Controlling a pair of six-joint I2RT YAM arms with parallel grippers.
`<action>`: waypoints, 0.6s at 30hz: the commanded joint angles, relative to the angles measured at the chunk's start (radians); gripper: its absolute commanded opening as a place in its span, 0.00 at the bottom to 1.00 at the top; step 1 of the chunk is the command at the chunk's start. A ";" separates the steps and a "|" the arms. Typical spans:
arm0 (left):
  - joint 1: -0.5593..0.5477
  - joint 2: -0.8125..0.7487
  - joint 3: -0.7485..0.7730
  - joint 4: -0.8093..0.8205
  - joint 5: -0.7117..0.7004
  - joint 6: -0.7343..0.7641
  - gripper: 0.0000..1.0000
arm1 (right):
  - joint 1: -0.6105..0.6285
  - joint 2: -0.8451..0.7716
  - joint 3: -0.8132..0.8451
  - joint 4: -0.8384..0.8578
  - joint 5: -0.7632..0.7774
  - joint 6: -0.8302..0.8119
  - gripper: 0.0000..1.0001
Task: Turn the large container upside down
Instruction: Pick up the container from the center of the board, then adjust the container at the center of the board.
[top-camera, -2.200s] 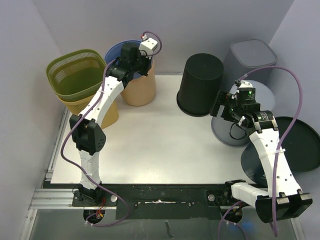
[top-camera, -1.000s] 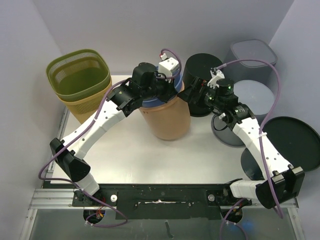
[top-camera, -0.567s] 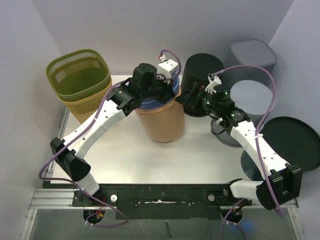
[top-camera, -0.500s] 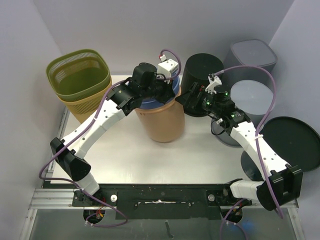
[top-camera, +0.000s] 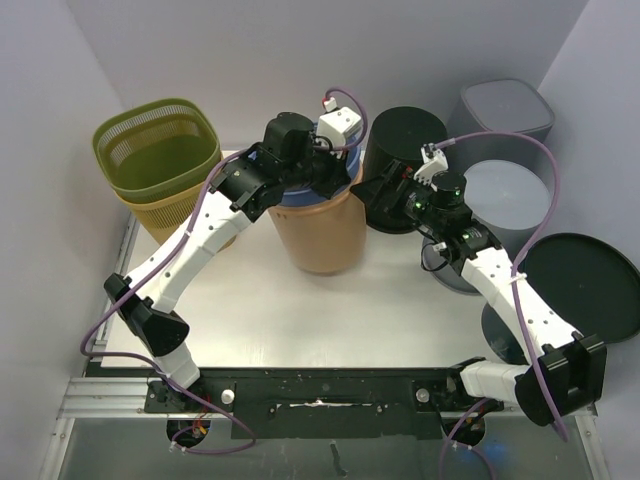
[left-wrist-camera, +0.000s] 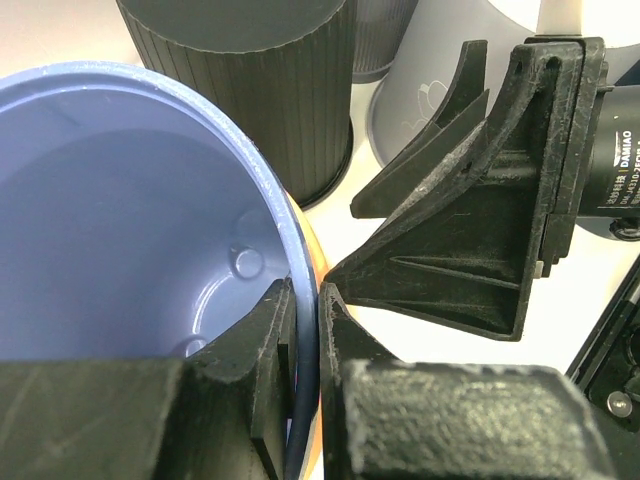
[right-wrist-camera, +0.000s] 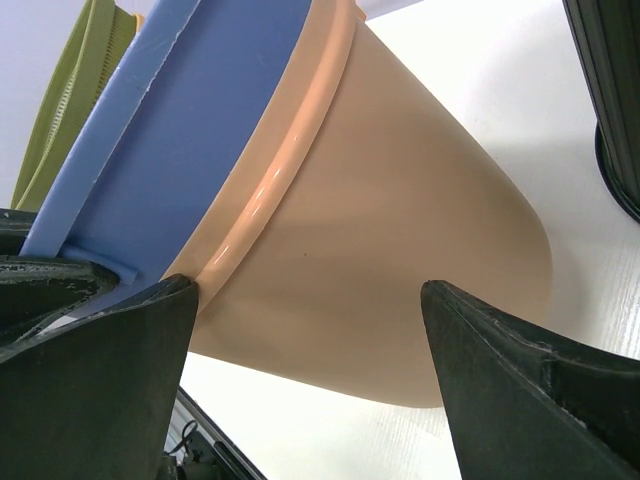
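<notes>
The large tan container (top-camera: 322, 240) hangs just above mid-table with a blue bin (top-camera: 300, 199) nested inside it. My left gripper (top-camera: 333, 183) is shut on the blue rim at the right side. In the left wrist view one finger is inside the blue bin (left-wrist-camera: 130, 200), the other outside, and the left gripper (left-wrist-camera: 320, 292) pinches the wall. My right gripper (top-camera: 376, 190) is open just right of the rim. In the right wrist view the tan container (right-wrist-camera: 400, 260) and blue bin (right-wrist-camera: 170, 130) fill the gap of the right gripper (right-wrist-camera: 308, 290), with one fingertip against the tan rim.
An upturned black ribbed bin (top-camera: 405, 150) stands right behind my right gripper. Grey bins (top-camera: 505, 112) and a black round lid (top-camera: 590, 285) crowd the right side. A green mesh basket (top-camera: 160, 150) sits in a yellow one at the back left.
The left arm has drawn the nested container forward and to the right. My right gripper, still open, has slid left, closer to the container's rim.
</notes>
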 joint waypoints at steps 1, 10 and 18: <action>-0.019 -0.105 0.205 0.454 0.068 0.033 0.00 | 0.009 0.071 -0.078 -0.239 0.078 -0.088 0.94; -0.017 -0.129 0.167 0.444 -0.021 0.090 0.00 | 0.009 0.065 -0.080 -0.266 0.076 -0.100 0.94; -0.017 -0.145 0.059 0.418 -0.164 0.038 0.00 | 0.010 -0.017 0.060 -0.320 0.097 -0.140 0.94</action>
